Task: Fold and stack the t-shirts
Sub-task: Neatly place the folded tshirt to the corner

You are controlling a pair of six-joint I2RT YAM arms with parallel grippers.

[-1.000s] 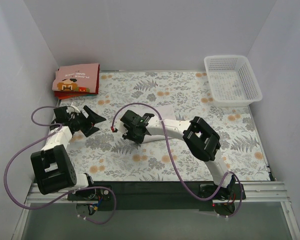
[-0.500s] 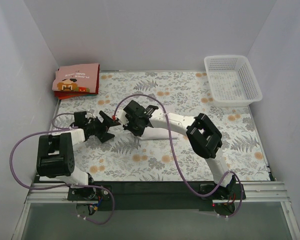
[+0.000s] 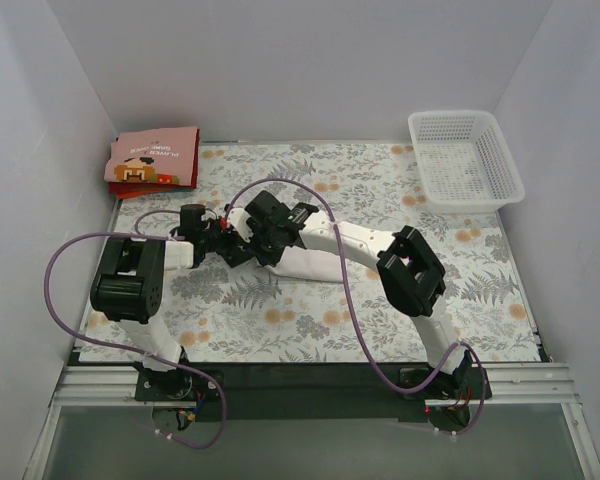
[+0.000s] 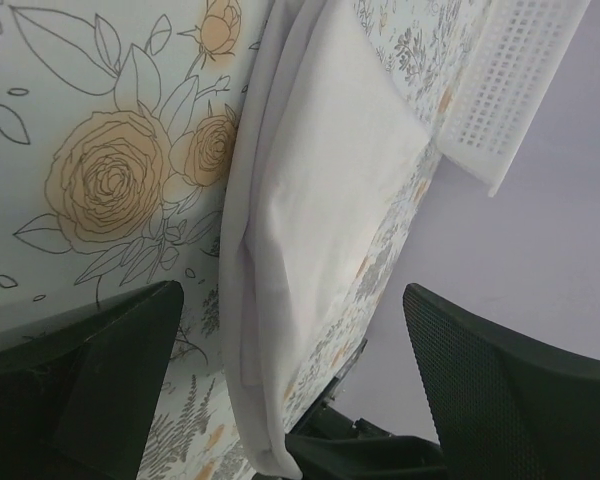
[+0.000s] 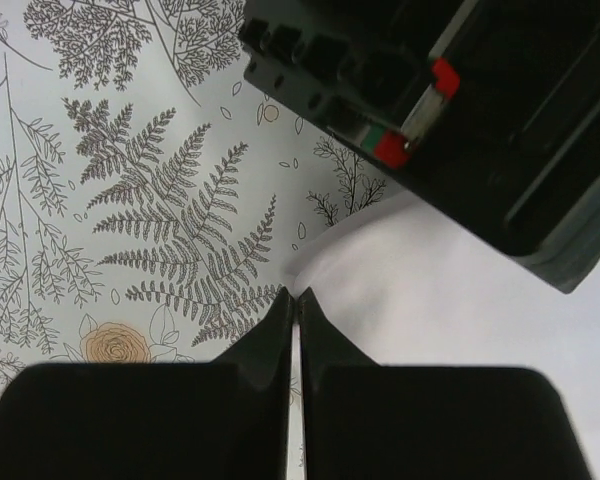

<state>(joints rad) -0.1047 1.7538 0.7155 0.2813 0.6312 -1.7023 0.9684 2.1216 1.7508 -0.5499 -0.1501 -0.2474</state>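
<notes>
A folded white t-shirt (image 3: 315, 266) lies mid-table under my right forearm. My right gripper (image 3: 258, 240) is shut, its tips pinching the shirt's near-left corner (image 5: 310, 268); the white cloth (image 5: 460, 310) spreads to the right of the fingers. My left gripper (image 3: 232, 246) is open right beside it, facing the shirt's left edge. In the left wrist view the shirt (image 4: 320, 180) lies between the spread jaws of the left gripper (image 4: 292, 300), untouched by them. A folded pink t-shirt with a brown pixel figure (image 3: 155, 157) lies on a red one (image 3: 130, 189) at the far left.
A white lattice basket (image 3: 466, 158) stands at the back right; it also shows in the left wrist view (image 4: 510, 90). The left gripper's black body (image 5: 450, 120) fills the top right of the right wrist view. Purple cables loop over both arms. White walls enclose the table.
My left arm has swung right from the table's left side until its open gripper meets the shirt's left edge. My right gripper has shifted slightly back.
</notes>
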